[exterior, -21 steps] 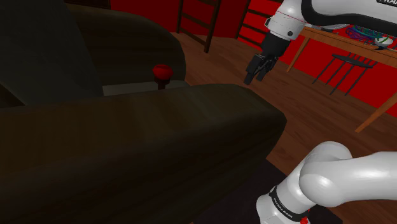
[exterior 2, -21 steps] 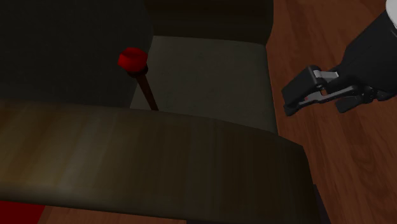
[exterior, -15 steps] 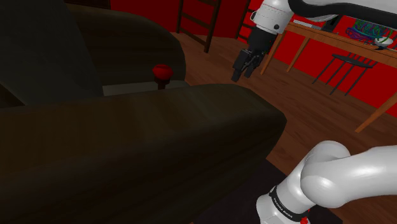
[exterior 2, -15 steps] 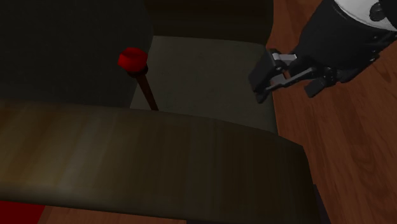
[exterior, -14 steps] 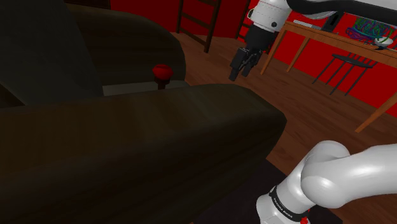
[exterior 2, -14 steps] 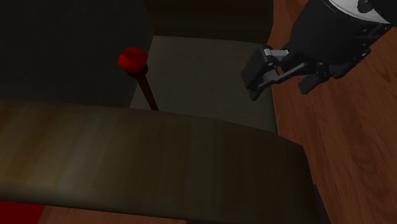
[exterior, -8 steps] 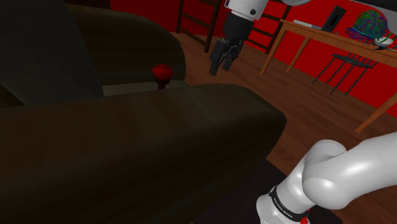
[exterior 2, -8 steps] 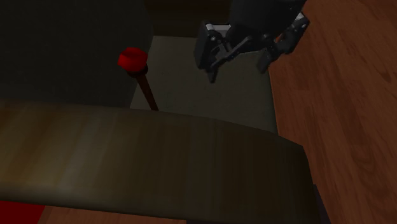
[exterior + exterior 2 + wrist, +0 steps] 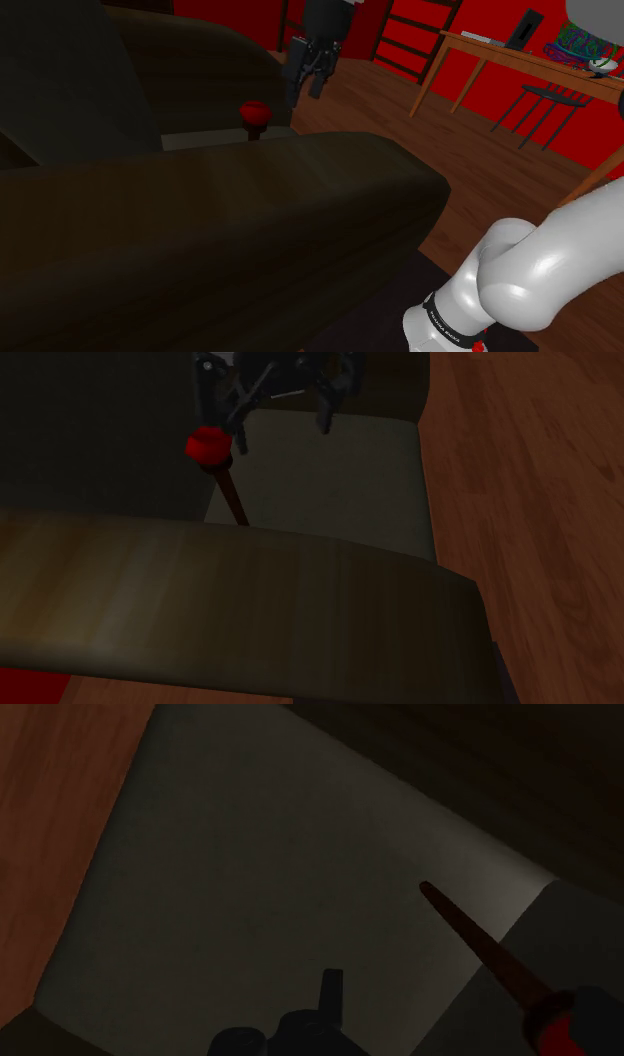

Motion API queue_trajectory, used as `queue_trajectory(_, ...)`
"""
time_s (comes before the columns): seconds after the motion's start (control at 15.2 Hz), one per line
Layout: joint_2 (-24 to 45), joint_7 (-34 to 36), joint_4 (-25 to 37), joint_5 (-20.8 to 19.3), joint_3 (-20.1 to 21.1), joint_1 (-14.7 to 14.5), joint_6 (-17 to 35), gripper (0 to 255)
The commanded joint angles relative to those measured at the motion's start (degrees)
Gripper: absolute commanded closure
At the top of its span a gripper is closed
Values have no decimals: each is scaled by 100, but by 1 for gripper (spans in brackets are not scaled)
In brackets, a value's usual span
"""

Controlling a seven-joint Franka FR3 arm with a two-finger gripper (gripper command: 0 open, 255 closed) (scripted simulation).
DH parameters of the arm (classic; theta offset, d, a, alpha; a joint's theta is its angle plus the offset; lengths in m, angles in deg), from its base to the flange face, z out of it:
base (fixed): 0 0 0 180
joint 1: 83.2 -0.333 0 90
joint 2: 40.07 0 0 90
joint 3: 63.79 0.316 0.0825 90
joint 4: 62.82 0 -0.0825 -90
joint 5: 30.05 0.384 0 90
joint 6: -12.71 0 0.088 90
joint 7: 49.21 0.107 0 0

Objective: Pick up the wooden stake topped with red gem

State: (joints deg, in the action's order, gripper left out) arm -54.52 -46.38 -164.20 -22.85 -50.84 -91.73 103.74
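Note:
The stake has a dark reddish shaft (image 9: 235, 500) and a red gem (image 9: 208, 445) on top. It stands tilted on the grey seat cushion (image 9: 340, 482) of a dark armchair, close to the backrest. In the shoulder view the gem (image 9: 253, 110) shows just over the near armrest (image 9: 260, 190). My black gripper (image 9: 282, 430) hangs open above the seat, one finger right beside the gem, nothing held. It sits up and to the right of the gem in the shoulder view (image 9: 303, 88). In the wrist view the shaft (image 9: 480, 944) runs from its tip on the cushion toward the gem (image 9: 562, 1029).
The armchair's wide near armrest (image 9: 250, 592) lies between the stand and the seat. Brown wooden floor (image 9: 480, 170) spreads on the shoulder view's right, with a wooden table (image 9: 520, 58), a dark stool (image 9: 540, 100) and a ladder-back chair (image 9: 310, 30) before red walls.
The gripper has swept from over the wooden floor across to above the seat cushion, ending next to the red gem, its fingers still apart. The stake has not moved.

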Motion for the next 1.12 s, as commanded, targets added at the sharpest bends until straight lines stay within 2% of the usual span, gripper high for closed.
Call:
queue_trajectory(0.0,379,97,501,-23,169,-104,-124,0)
queue_trajectory(0.33,1299,307,1710,-179,546,-389,-432,0)
queue_trajectory(0.79,1082,213,907,-110,522,-377,159,0)
queue_trajectory(0.99,1068,206,846,-106,521,-376,206,0)
queue_trajectory(1.06,1065,206,843,-105,521,-377,205,255)
